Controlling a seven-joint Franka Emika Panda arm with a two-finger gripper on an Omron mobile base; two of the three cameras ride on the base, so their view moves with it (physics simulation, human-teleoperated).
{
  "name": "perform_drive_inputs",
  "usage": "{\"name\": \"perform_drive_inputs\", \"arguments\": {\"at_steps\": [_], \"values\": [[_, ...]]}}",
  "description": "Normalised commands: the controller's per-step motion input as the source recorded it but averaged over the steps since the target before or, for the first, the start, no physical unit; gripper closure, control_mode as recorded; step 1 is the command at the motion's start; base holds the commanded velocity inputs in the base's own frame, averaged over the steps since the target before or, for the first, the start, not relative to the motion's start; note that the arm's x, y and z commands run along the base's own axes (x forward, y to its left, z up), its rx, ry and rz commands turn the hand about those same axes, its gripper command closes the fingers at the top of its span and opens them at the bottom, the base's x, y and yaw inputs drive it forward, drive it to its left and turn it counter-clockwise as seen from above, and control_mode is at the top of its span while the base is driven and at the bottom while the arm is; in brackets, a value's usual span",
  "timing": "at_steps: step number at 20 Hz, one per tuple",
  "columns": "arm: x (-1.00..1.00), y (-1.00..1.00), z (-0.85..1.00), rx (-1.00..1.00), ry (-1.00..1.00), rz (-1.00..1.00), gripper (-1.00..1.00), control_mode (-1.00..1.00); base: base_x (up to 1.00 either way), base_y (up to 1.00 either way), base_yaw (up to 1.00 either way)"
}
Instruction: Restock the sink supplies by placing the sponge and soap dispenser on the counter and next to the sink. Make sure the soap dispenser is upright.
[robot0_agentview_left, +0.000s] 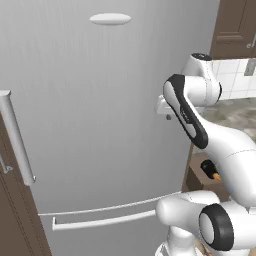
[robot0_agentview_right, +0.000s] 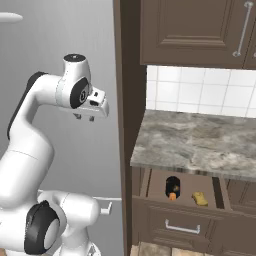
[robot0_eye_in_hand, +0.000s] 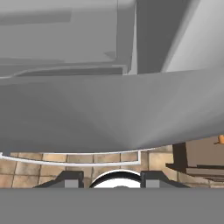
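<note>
The soap dispenser (robot0_agentview_right: 172, 187), a black bottle with an orange pump, rests in an open drawer (robot0_agentview_right: 180, 227) under the counter (robot0_agentview_right: 200, 145); it also shows low at the right behind my arm (robot0_agentview_left: 210, 169). The yellow-tan sponge (robot0_agentview_right: 200, 199) lies beside it in the same drawer. My gripper (robot0_agentview_right: 85, 118) hangs high in front of a grey fridge, left of and well above the drawer, its fingers pointing down. Its dark fingertips (robot0_eye_in_hand: 72, 179) stand apart with nothing between them. The sink is out of view.
A tall grey fridge (robot0_agentview_left: 100, 125) with a vertical bar handle (robot0_agentview_left: 17, 140) and a lower drawer handle (robot0_agentview_left: 100, 217) stands straight ahead. Dark upper cabinets (robot0_agentview_right: 200, 30) hang over the white-tiled backsplash (robot0_agentview_right: 200, 92). Tan floor tiles (robot0_eye_in_hand: 65, 168) lie below.
</note>
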Motion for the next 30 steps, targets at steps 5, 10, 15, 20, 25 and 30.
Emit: {"name": "perform_drive_inputs", "arguments": {"at_steps": [5, 10, 15, 20, 25, 30], "values": [[-0.01, 0.00, 0.00, 0.00, 0.00, 0.00, -1.00, 1.00, -0.03, 0.00, 0.00], [0.00, 0.00, 0.00, 0.00, 0.00, 0.00, -1.00, 1.00, -0.69, -0.56, -0.07], [0.00, 0.00, 0.00, 0.00, 0.00, 0.00, -1.00, 1.00, -0.49, -0.90, -0.07], [0.00, 0.00, 0.00, 0.00, 0.00, 0.00, -1.00, 1.00, 0.01, -0.84, -0.04], [0.00, 0.00, 0.00, 0.00, 0.00, 0.00, -1.00, 1.00, 0.21, -0.46, 0.00], [0.00, 0.00, 0.00, 0.00, 0.00, 0.00, -1.00, 1.00, 0.37, -0.06, 0.00]]}}
